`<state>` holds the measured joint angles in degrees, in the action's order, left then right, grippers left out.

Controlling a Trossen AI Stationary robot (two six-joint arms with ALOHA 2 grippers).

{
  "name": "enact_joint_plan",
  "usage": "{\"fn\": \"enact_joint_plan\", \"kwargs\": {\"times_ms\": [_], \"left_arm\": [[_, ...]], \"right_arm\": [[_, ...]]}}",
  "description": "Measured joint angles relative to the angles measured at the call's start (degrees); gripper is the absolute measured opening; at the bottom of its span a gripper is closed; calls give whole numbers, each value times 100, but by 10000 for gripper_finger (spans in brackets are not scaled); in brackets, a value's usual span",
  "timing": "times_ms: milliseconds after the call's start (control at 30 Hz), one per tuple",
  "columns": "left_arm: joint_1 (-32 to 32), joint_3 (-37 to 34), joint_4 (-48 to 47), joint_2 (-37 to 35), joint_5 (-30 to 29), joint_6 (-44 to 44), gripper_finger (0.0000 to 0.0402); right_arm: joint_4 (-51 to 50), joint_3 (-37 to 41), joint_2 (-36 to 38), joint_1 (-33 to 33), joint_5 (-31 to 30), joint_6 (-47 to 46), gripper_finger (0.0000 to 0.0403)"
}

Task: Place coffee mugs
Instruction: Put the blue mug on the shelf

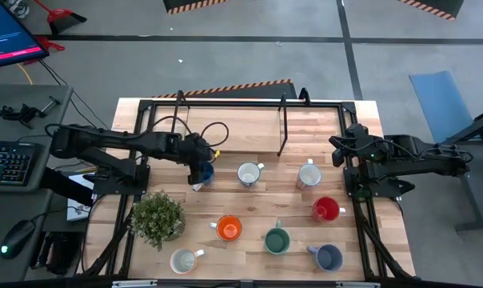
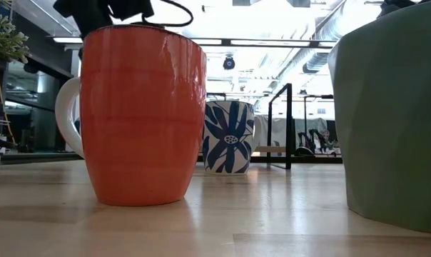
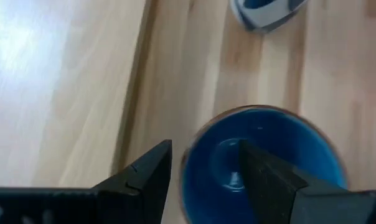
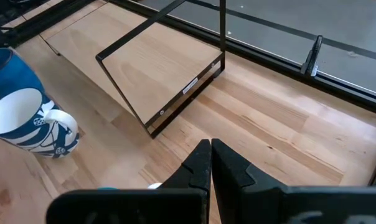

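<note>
Eight mugs stand on the wooden table: blue (image 1: 207, 170), blue-and-white patterned (image 1: 249, 174), white (image 1: 308, 174), red (image 1: 325, 210), orange (image 1: 228, 228), green (image 1: 277, 239), slate-blue (image 1: 328, 257) and cream (image 1: 183, 260). My left gripper (image 1: 200, 170) is open above the blue mug (image 3: 269, 134). One finger (image 3: 263, 177) is inside the mug and the other (image 3: 152, 171) is outside its rim, and I see no touch. My right gripper (image 4: 211, 149) is shut and empty by the table's right edge (image 1: 337, 146). The low view shows the orange (image 2: 144, 114), patterned (image 2: 228, 135) and green (image 2: 394, 121) mugs.
A leafy potted plant (image 1: 157, 218) stands near the table's left edge, just in front of the left arm. A black wire frame (image 4: 163, 81) stands over a pale board at the far side (image 1: 283, 128). Bare wood lies between the two rows of mugs.
</note>
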<state>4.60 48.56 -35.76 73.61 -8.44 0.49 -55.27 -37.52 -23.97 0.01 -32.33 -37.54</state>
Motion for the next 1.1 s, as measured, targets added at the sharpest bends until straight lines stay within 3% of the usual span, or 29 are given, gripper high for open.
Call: {"fn": "enact_joint_plan", "kwargs": {"times_ms": [233, 900, 1100], "left_arm": [[33, 127, -93, 258, -178, 139, 175], [31, 125, -184, 1256, 39, 123, 173], [31, 125, -193, 1281, 41, 124, 124]], "right_arm": [[-2, -1, 0, 0, 132, 2, 0], [-22, 0, 0, 0, 128, 6, 0], [-22, 0, 0, 0, 126, 36, 0]]}}
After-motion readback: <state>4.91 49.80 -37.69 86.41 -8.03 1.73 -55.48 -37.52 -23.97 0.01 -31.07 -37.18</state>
